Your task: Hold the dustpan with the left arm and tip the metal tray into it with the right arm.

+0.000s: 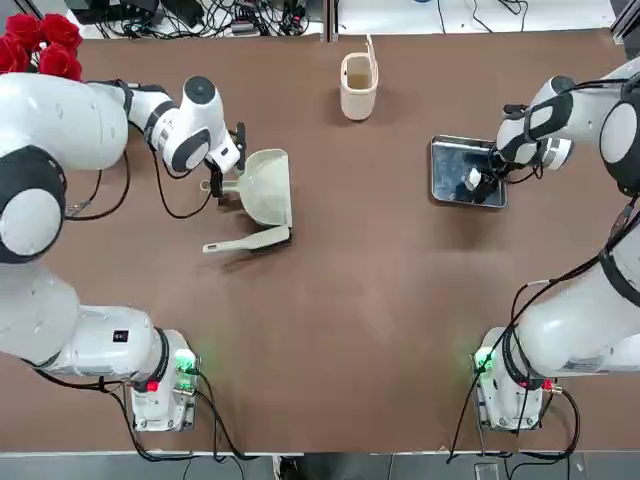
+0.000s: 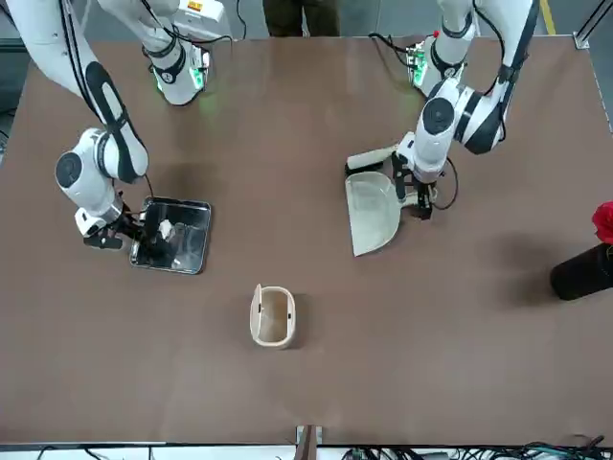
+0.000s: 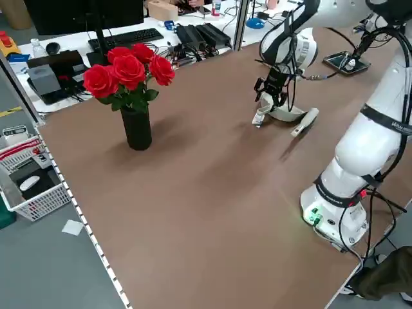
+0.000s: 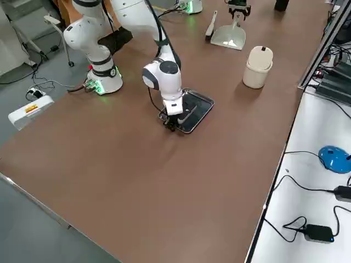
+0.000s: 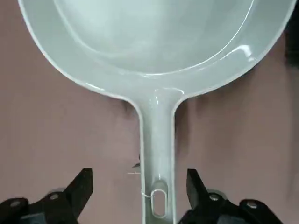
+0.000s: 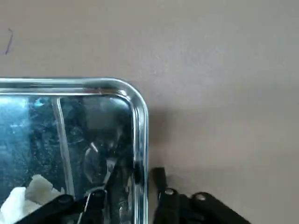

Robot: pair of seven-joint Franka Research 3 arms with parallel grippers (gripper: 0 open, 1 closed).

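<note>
On the brown worktop (image 1: 340,330), nearest the robot, stand the two white arm bases with their green and red lights, the left arm (image 1: 60,200) reaching out on its own side and the right arm (image 1: 590,300) on the other.

Farther out on the left, a slim cream hand brush (image 1: 245,240) lies flat just beside the near edge of the cream-white plastic dustpan (image 1: 265,186). The dustpan rests on the worktop with its wide flat mouth turned toward the middle and its short straight handle pointing toward the left side. The left gripper (image 5: 140,189) hangs low over that handle; its two dark fingers (image 5: 81,186) are spread apart, one on each side of the handle, with a clear gap to it on both sides, so nothing is grasped.

At about the same depth on the right lies the shallow shiny silver rectangular metal tray (image 1: 450,175), flat on the worktop, with a small white crumpled scrap (image 1: 474,180) inside it. The right gripper (image 6: 126,186) is down at the tray's outer rim near a rounded corner. One finger (image 6: 96,198) sits inside the tray and the other outside, straddling the rim; they are not yet pinching it.

Beyond both, near the middle, stands a cream cup (image 1: 358,85). At the far left corner stand red roses (image 3: 125,74) in a black vase (image 3: 137,127).
</note>
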